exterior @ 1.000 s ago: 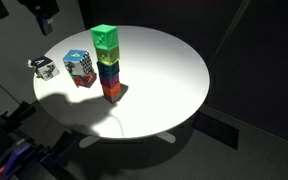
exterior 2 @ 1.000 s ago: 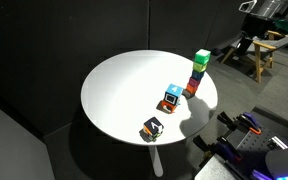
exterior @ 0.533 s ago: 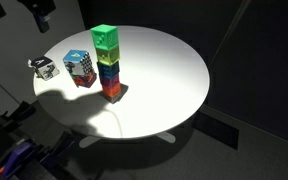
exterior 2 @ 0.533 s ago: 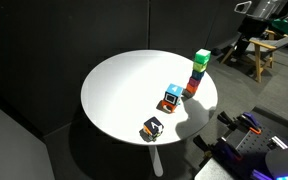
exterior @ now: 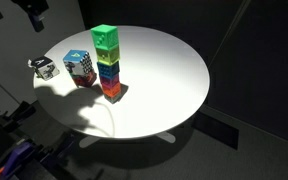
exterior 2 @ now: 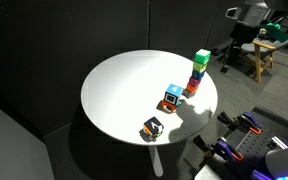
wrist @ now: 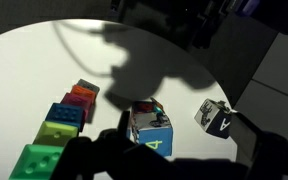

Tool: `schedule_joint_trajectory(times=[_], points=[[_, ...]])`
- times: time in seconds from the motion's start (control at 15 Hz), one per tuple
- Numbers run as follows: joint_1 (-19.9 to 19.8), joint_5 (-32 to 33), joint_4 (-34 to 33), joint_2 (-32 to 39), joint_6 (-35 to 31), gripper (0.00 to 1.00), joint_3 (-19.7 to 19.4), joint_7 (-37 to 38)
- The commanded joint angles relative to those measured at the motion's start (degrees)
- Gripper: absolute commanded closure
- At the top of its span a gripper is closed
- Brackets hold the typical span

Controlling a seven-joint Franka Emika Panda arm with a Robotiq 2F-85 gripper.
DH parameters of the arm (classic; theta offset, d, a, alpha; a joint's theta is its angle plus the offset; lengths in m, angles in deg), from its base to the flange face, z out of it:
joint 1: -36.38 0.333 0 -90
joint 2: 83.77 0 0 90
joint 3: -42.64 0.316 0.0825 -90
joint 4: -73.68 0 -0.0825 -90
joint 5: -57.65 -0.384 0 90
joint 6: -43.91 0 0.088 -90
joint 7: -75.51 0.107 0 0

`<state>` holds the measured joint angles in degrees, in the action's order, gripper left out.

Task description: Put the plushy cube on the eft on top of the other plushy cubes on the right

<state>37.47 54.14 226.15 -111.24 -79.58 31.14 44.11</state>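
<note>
The plushy cube (exterior: 45,67), small with a black-and-white pattern, sits at the edge of the round white table (exterior: 164,80). It also shows in the other exterior view (exterior 2: 153,128) and the wrist view (wrist: 215,116). The other plushy cubes (exterior: 80,68), a short block with a blue top, checkered side and red bottom, stand beside it, seen in both exterior views (exterior 2: 171,97) and the wrist view (wrist: 149,127). My gripper (exterior: 34,12) hangs high above the table's edge, open and empty. In the wrist view its dark fingers (wrist: 179,165) spread across the bottom.
A tall multicoloured tower with a green top (exterior: 107,62) stands right next to the short block, also in the other exterior view (exterior 2: 198,72) and the wrist view (wrist: 59,125). Wooden furniture (exterior 2: 269,55) stands beyond the table. Equipment (exterior 2: 246,140) sits beside the table.
The gripper has shifted a little high above the table. The cubes have not moved.
</note>
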Motion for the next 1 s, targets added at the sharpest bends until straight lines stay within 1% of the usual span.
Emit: schedule_joint_trajectory(times=[0.0,0.4,0.67,0.93], points=[[0.62,0.12,3.23,-1.48,-4.55,0.0,2.98,3.96],[3.28,0.33,7.77,-0.88,-12.96,0.0,8.2,10.76],[4.51,0.64,6.78,2.46,-17.44,0.0,12.14,18.56],[5.15,0.94,5.65,7.02,-19.8,0.0,16.23,26.65]])
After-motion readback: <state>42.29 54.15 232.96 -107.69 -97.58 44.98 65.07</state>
